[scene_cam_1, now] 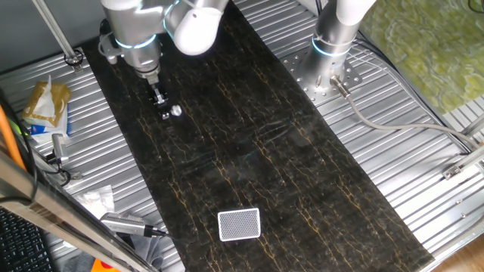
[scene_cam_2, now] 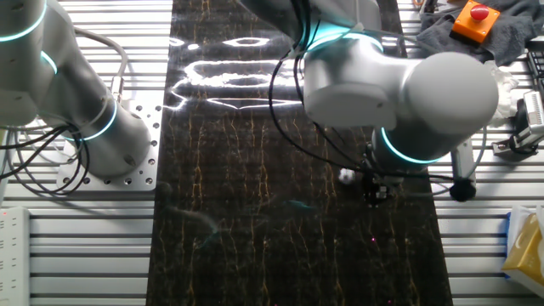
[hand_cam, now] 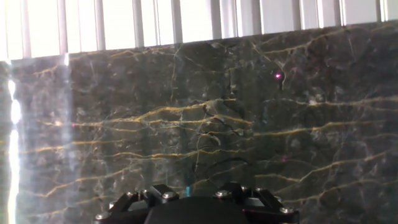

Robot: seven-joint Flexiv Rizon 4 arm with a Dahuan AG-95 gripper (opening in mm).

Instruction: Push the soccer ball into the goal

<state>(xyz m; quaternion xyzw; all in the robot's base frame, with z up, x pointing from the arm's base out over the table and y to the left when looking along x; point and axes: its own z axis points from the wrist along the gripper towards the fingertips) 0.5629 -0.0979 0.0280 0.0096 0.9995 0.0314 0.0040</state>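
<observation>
The soccer ball (scene_cam_1: 175, 110) is a tiny white ball on the dark marble board, just to the right of my gripper (scene_cam_1: 160, 106) in one fixed view. In the other fixed view the ball (scene_cam_2: 347, 176) lies just left of the gripper (scene_cam_2: 374, 191). The gripper's thin black fingers point down at the board, are partly open and hold nothing. The goal (scene_cam_1: 239, 224), a white-framed box with grey mesh, sits at the near end of the board, far from the ball. The hand view shows only the gripper's dark base (hand_cam: 193, 208), marble and a strip of ribbed table; the ball and goal are out of that view.
The dark marble board (scene_cam_1: 249, 151) runs across a ribbed metal table. A second arm's base (scene_cam_1: 333, 53) stands at the board's right side. Packets and tools (scene_cam_1: 45, 106) lie along the left edge. An orange box with a red button (scene_cam_2: 476, 19) is at the near left corner.
</observation>
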